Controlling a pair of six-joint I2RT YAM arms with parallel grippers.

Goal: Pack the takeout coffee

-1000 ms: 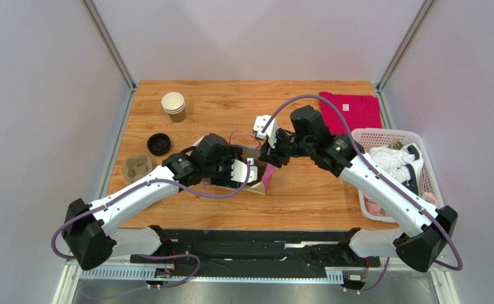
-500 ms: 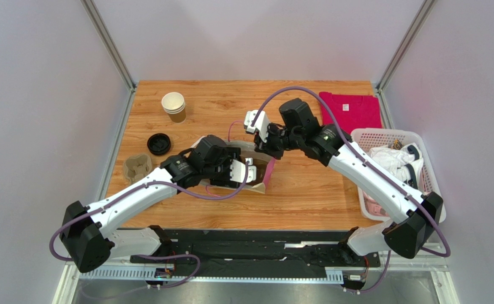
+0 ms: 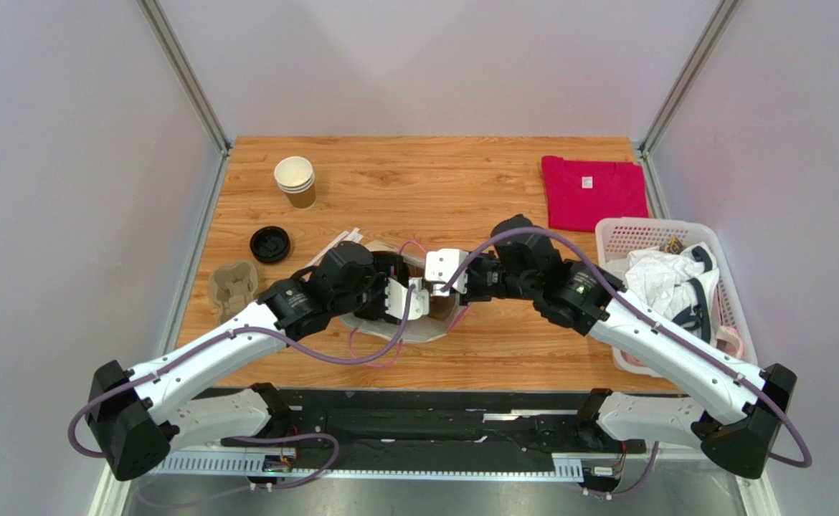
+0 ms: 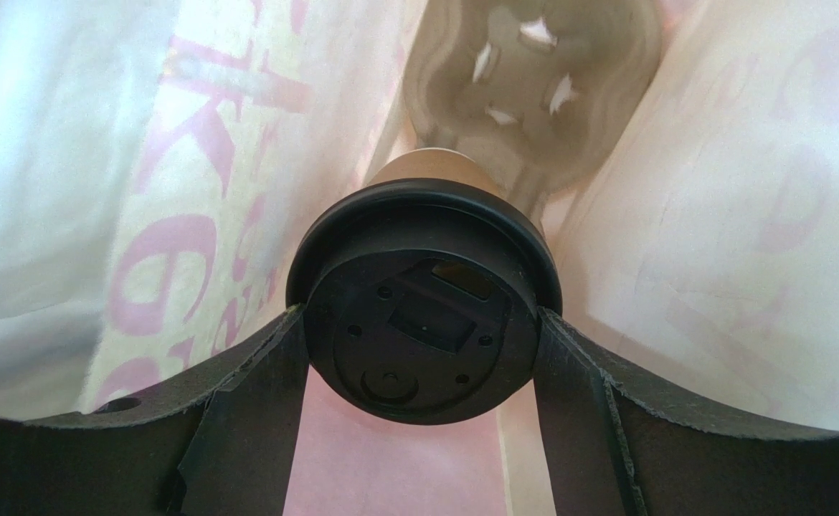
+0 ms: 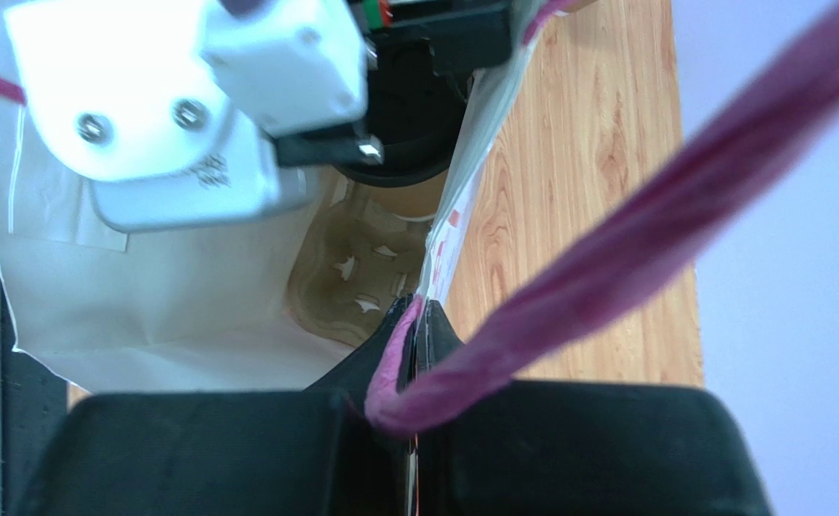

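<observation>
The left gripper (image 4: 422,323) pinches the takeout coffee (image 4: 426,269) by its lid inside the paper bag (image 4: 736,215). The bag's walls crowd both sides, with a pulp carrier (image 4: 532,65) at top centre. The right gripper (image 5: 413,323) has its jaws clamped on the bag's rim.

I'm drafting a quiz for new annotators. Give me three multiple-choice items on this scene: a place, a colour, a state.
1. Where is the brown kraft paper cup with a round black plastic lid? A inside the cream paper bag; B beside it; C under it.
2. What colour is the T-shirt laid flat? A blue; B magenta; C grey.
3. The left gripper is: A open; B out of view; C shut on the cup.
Answers: A, bag walls surround it; B, it shows magenta from above; C, it clamps the lid's sides.
</observation>
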